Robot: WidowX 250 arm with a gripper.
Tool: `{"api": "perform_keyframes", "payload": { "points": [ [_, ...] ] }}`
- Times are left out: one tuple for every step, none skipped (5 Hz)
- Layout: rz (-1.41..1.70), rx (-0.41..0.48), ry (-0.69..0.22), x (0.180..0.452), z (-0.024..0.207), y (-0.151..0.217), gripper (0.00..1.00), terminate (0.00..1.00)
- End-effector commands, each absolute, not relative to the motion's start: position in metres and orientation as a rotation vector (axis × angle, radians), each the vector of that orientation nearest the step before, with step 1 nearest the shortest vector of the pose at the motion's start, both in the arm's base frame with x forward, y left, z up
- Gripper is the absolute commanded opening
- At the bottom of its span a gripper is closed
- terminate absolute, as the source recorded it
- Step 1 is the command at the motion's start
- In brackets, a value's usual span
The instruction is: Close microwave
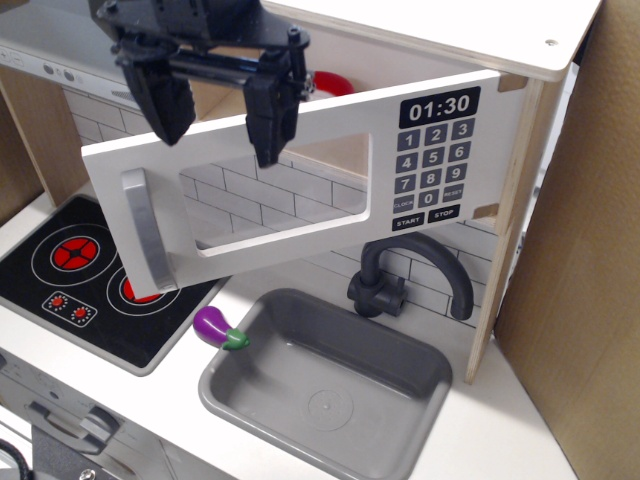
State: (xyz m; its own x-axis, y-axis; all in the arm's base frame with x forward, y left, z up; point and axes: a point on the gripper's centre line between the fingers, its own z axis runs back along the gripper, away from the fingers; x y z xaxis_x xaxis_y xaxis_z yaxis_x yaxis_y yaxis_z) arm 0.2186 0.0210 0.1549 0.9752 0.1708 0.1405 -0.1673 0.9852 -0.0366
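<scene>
The microwave [545,45] is a wooden box at the top. Its light-grey door [300,195] stands partly open, swung out to the left, with a clear window, a grey bar handle [145,245] at its left end and a black keypad [437,160] reading 01:30. My black gripper [218,115] is open and empty. It hangs over the door's top edge, its right finger [270,125] in front of the door face and its left finger [165,100] above the door's left end. A red item [330,85] shows inside the microwave.
A grey sink [325,385] with a dark faucet [410,275] lies below the door. A purple eggplant [218,328] lies left of the sink. A black stovetop [85,280] is at the left. A grey range hood [60,50] sits upper left. A cardboard wall [580,250] stands right.
</scene>
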Motion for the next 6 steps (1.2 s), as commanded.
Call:
{"api": "perform_keyframes", "payload": {
  "points": [
    [0.372,0.011,-0.139,0.211,0.114,0.02,1.0,0.0],
    [0.383,0.007,-0.144,0.205,0.084,0.012,1.0,0.0],
    [0.373,-0.003,-0.183,0.201,0.07,0.006,1.0,0.0],
    [0.387,0.022,-0.195,0.208,0.055,0.009,1.0,0.0],
    [0.427,0.048,-0.205,0.224,0.04,0.021,1.0,0.0],
    [0.473,0.054,-0.233,0.243,0.032,0.034,1.0,0.0]
  ]
}}
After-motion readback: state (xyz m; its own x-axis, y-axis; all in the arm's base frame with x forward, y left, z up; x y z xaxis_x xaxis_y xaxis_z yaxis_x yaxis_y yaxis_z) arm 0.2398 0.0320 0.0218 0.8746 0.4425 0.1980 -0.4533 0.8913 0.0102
